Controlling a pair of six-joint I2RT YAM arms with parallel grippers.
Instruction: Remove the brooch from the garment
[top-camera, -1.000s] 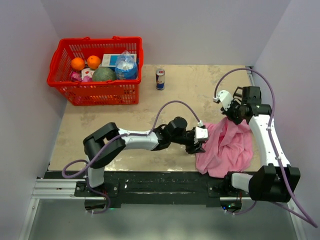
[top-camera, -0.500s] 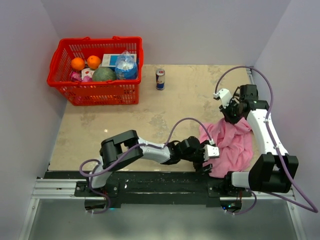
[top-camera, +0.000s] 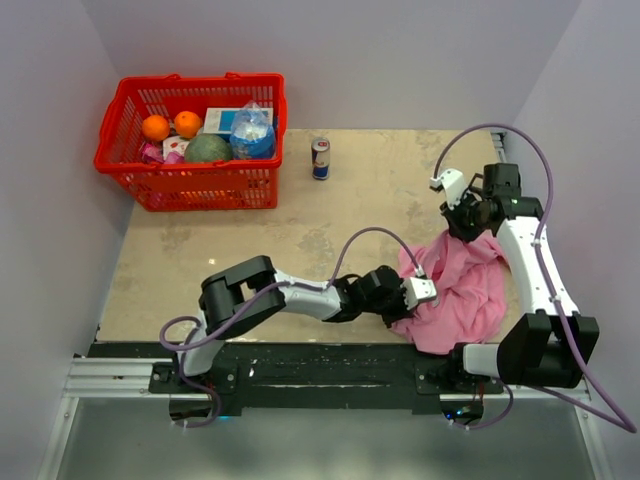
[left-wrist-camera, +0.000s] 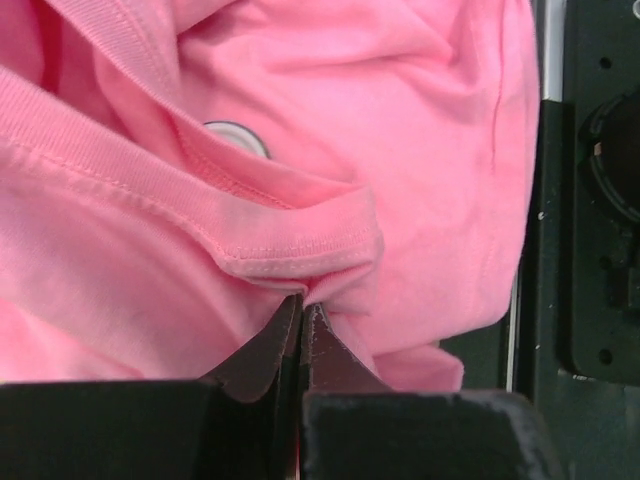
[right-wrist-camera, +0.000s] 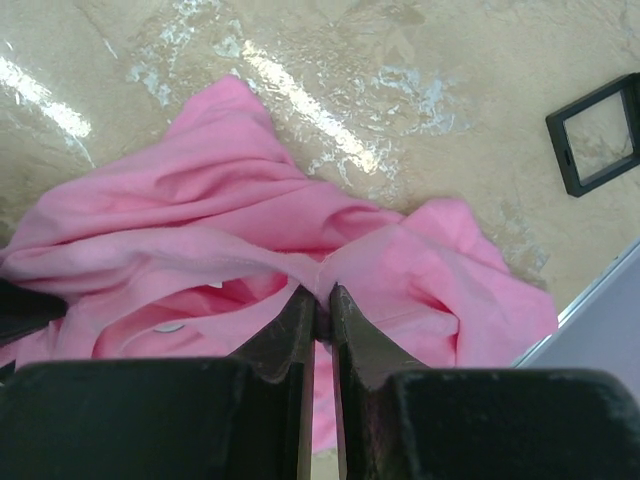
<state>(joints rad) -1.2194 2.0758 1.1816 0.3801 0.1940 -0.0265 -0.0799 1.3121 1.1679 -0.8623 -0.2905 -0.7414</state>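
Observation:
The garment (top-camera: 462, 292) is a crumpled pink shirt at the table's near right. My left gripper (top-camera: 408, 306) reaches in at its near-left edge. In the left wrist view that gripper (left-wrist-camera: 303, 306) is shut, its tips pinching a puckered fold just under a stitched hem band of the garment (left-wrist-camera: 420, 140). The brooch (left-wrist-camera: 241, 135), a small whitish disc, peeks out half hidden behind that band. My right gripper (top-camera: 468, 228) holds the shirt's far corner up; in its own view it (right-wrist-camera: 322, 293) is shut on a ridge of the garment (right-wrist-camera: 230, 215), with the brooch (right-wrist-camera: 168, 326) lying low at left.
A red basket (top-camera: 190, 178) with fruit and packets stands at the far left, and a drink can (top-camera: 320, 158) just right of it. A small black open-frame cube (right-wrist-camera: 600, 135) lies on the table beyond the shirt. The black base rail (left-wrist-camera: 600, 200) runs close beside the shirt's near edge.
My left arm came down at the shirt's near-left edge, and its gripper went from half open to closed on the hem fold. The right gripper kept its hold and shifted slightly.

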